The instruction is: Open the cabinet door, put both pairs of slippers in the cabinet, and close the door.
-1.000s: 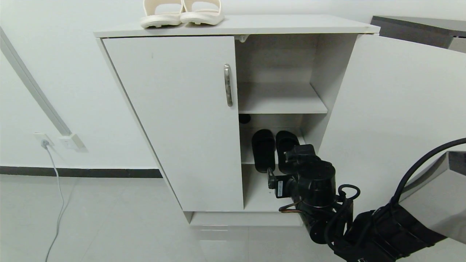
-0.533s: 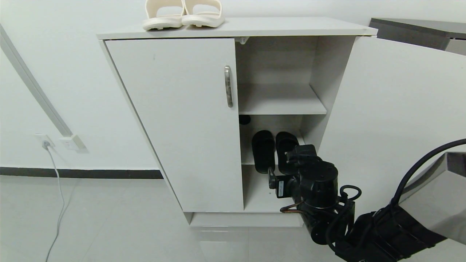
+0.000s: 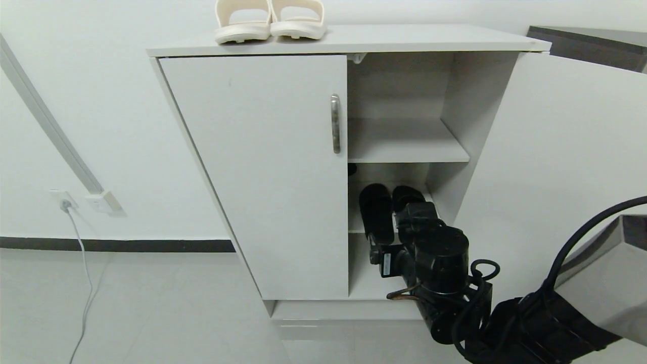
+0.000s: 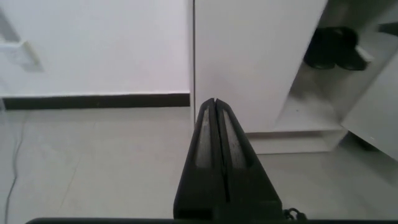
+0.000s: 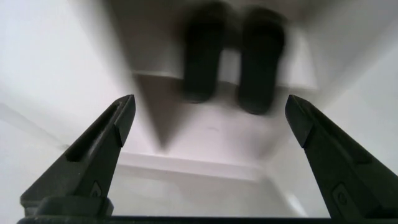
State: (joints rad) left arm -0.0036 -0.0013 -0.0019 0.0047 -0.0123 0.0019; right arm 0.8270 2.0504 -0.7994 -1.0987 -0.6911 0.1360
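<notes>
Head view: a white cabinet (image 3: 404, 38) stands against the wall. Its left door (image 3: 263, 172) is shut and its right door (image 3: 566, 151) is swung wide open.
Black slippers (image 3: 376, 212): side by side on the lower shelf inside the open half, heels toward the room and poking just past the shelf's front edge.
Cream slippers (image 3: 270, 23): side by side on the cabinet's top, above the shut door.
Right gripper (image 5: 210, 102): low in front of the open half, facing the black slippers, claw spread wide, touching nothing.
Left gripper (image 4: 215, 109): over the floor in front of the shut door, claw pressed together, nothing between the fingers.
Wall socket (image 3: 63, 199): left of the cabinet, with a cable (image 3: 83, 283) trailing to the floor.
</notes>
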